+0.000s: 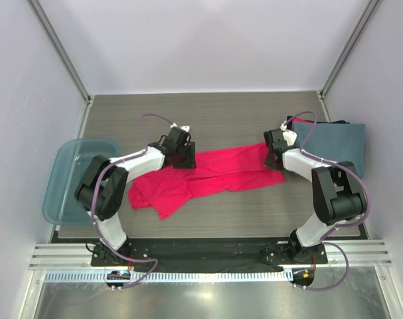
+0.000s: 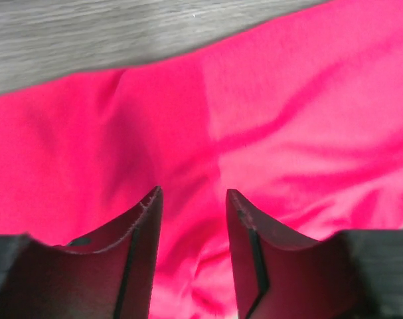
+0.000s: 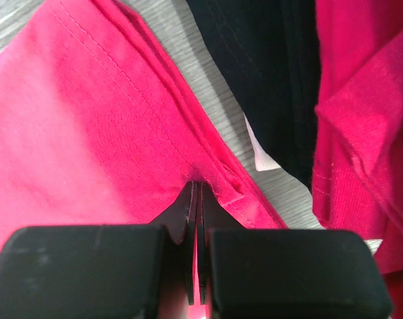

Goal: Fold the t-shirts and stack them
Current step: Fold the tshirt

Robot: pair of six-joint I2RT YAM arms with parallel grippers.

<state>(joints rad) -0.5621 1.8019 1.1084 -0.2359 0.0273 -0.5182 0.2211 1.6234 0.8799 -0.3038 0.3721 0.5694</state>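
A bright pink-red t-shirt lies rumpled across the middle of the table, its left part bunched toward the front. My left gripper sits at the shirt's back left edge. In the left wrist view it is open, fingers apart just over the pink cloth, with nothing pinched. My right gripper is at the shirt's right end. The right wrist view shows it shut on the stitched hem of the pink shirt. A slate blue-grey t-shirt lies folded at the far right.
A translucent blue bin stands at the table's left edge. Beside the held hem lie a black shirt with a white label and a red shirt. Grey wood table shows behind the pink shirt. White walls enclose three sides.
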